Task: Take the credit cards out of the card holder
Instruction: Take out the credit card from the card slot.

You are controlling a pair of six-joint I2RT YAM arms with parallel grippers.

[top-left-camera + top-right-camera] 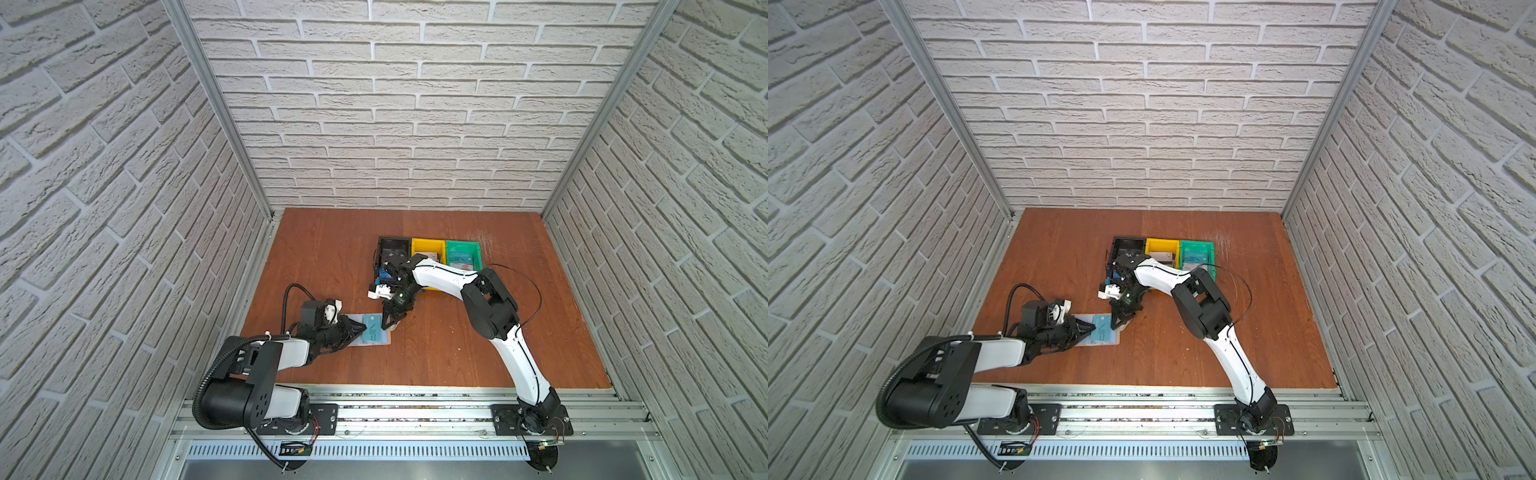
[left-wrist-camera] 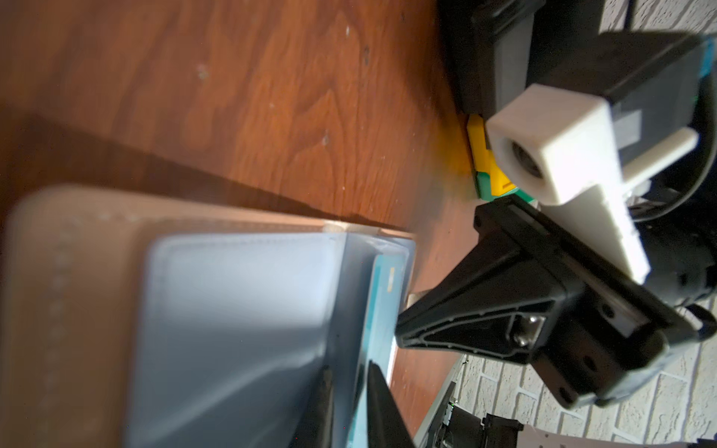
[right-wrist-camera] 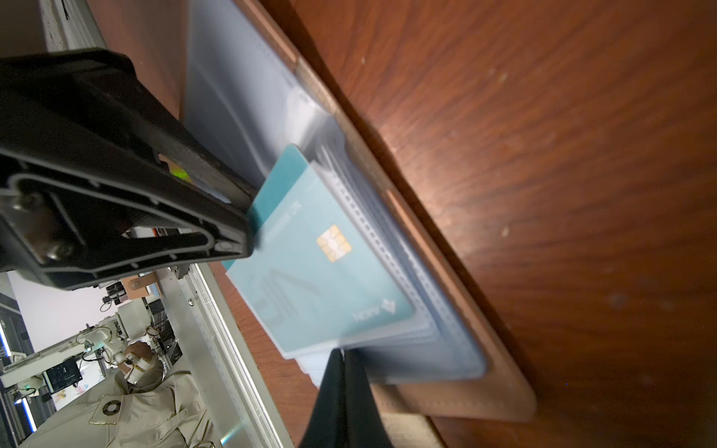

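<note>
white brick walls (image 1: 415, 104) stood round a brown wood table (image 1: 324, 257). on the left side, the left arm (image 1: 291, 351) lay low over the table, stretched flat toward the middle. the left claw (image 1: 362, 329) was almost closed. the right wrist view showed it pinching the edge of a teal card (image 1: 372, 328). that teal card had a gold chip on it. it sat partly inside a clear sleeve of the card holder (image 1: 379, 342), with one corner poking out. the card holder lay open and flat on the table near the front, between the two claws.

just to the right of it was the right arm (image 1: 440, 279). it stood up from the front edge, bent at a high elbow, and pointed down. the right claw (image 1: 390, 325) was closed tight, with nothing seen between its fingers. its tip touched the right edge of the card holder, by the sleeves.

farther back and to the right, three bins sat touching in a row: a black bin (image 1: 392, 241), a yellow bin (image 1: 428, 243) and a green bin (image 1: 478, 253). a pale card (image 1: 428, 254) lay in the yellow bin. a second teal card (image 1: 460, 260) lay in the green bin. what was in the black bin was hard to tell.
</note>
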